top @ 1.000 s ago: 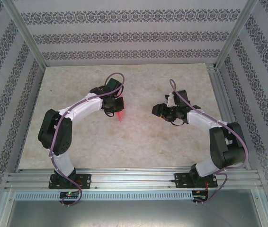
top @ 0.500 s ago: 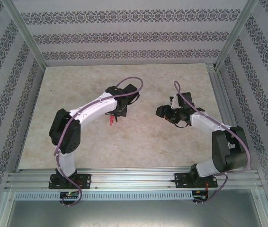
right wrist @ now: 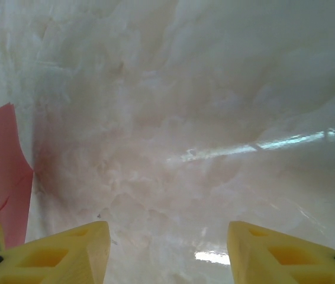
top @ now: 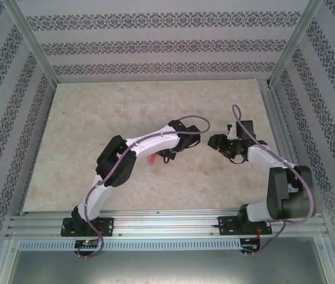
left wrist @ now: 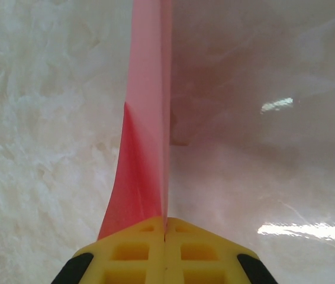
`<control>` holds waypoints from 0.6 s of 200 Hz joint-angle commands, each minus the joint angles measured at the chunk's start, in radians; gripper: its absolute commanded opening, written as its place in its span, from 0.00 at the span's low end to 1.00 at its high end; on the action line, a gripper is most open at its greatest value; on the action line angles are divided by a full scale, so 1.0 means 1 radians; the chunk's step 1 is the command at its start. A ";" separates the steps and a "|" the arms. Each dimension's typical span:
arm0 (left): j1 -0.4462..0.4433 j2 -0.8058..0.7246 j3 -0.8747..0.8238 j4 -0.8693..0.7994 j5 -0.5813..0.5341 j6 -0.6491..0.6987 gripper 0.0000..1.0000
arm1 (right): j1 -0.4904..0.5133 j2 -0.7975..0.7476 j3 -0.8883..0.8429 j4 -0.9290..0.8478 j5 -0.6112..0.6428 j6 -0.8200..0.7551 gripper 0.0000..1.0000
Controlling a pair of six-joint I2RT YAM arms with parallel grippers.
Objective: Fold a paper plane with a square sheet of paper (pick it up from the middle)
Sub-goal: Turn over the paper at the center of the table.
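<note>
Left wrist camera: the left jaws are clenched on the folded pink paper (left wrist: 147,148), held edge-up above the marble desk (left wrist: 43,118). The right jaws stand parted, near the paper.

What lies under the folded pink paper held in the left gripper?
Below the pink paper, clamped in the shut left gripper, the marbled table shows on both sides. The strip of table directly behind the paper is covered.

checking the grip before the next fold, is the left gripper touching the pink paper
Touching. In the left wrist view the pink paper rises from the seam of the shut left gripper.
</note>
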 commanded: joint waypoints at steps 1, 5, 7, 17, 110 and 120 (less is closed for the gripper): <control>-0.049 0.058 0.082 -0.068 -0.019 -0.017 0.02 | -0.030 -0.025 -0.011 -0.018 0.005 -0.043 0.56; -0.054 0.068 0.094 -0.070 -0.011 -0.018 0.04 | -0.032 -0.025 -0.009 -0.021 0.002 -0.047 0.56; -0.058 0.072 0.099 -0.068 -0.004 -0.016 0.06 | -0.032 -0.026 -0.008 -0.023 0.000 -0.049 0.56; -0.072 0.084 0.120 -0.046 0.044 0.009 0.17 | -0.034 -0.027 0.001 -0.038 0.001 -0.058 0.56; 0.003 -0.312 -0.165 0.390 0.361 0.025 0.60 | 0.059 0.002 0.090 -0.065 -0.072 -0.034 0.56; 0.065 -0.377 -0.288 0.464 0.406 -0.003 0.59 | 0.114 0.024 0.113 -0.058 -0.068 -0.022 0.56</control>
